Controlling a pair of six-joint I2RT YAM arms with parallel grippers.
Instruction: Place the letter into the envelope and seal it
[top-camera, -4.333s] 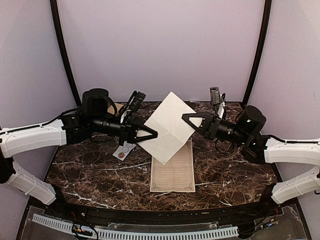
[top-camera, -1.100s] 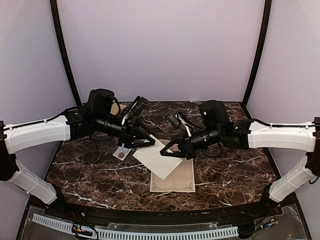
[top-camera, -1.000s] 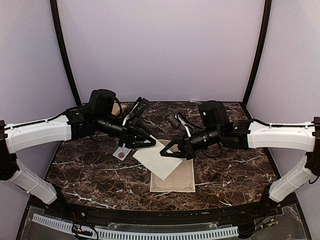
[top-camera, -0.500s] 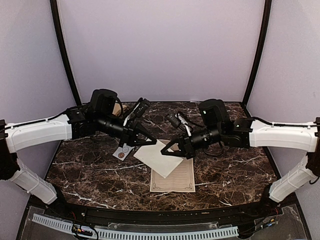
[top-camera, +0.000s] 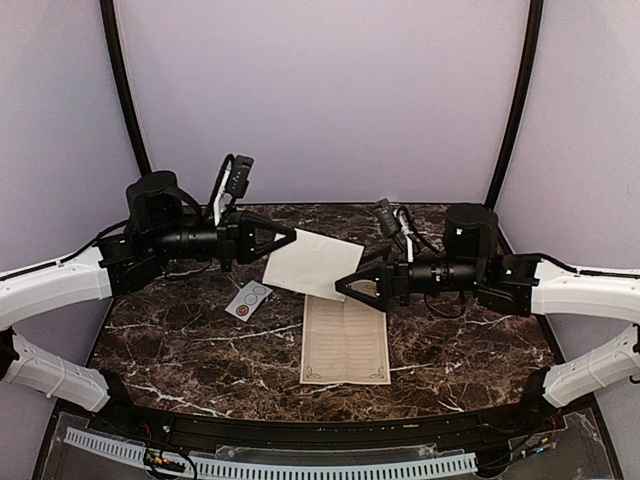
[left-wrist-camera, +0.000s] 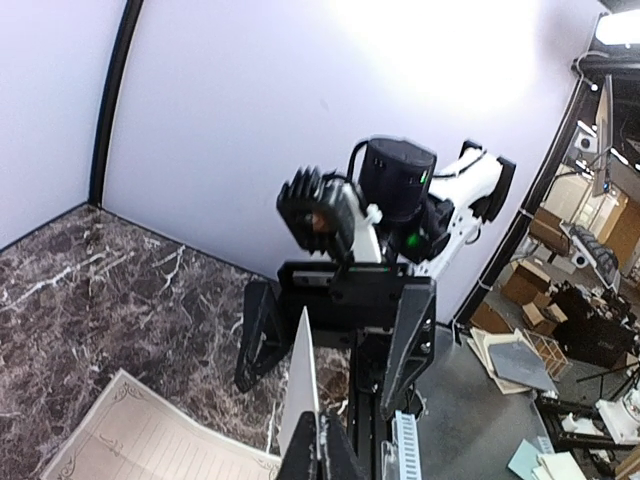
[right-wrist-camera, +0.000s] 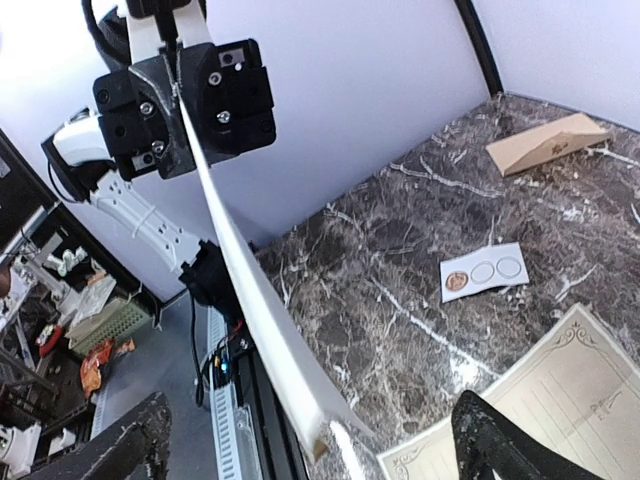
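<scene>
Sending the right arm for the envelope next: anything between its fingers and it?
Yes: the white sheet, pinched in the left gripper, hangs edge-on at the open right gripper. Beyond it the envelope lies in plain sight, with the sticker card nearer.

**Envelope, letter and sheet: positions**

We find the tan envelope (right-wrist-camera: 545, 145) lying flat on the table (top-camera: 470, 350) near its far edge. The cream, ornate-bordered letter (top-camera: 345, 340) lies flat near the centre. A plain white sheet (top-camera: 310, 262) hangs tilted above it, pinched in the left claw (top-camera: 290, 236).
</scene>
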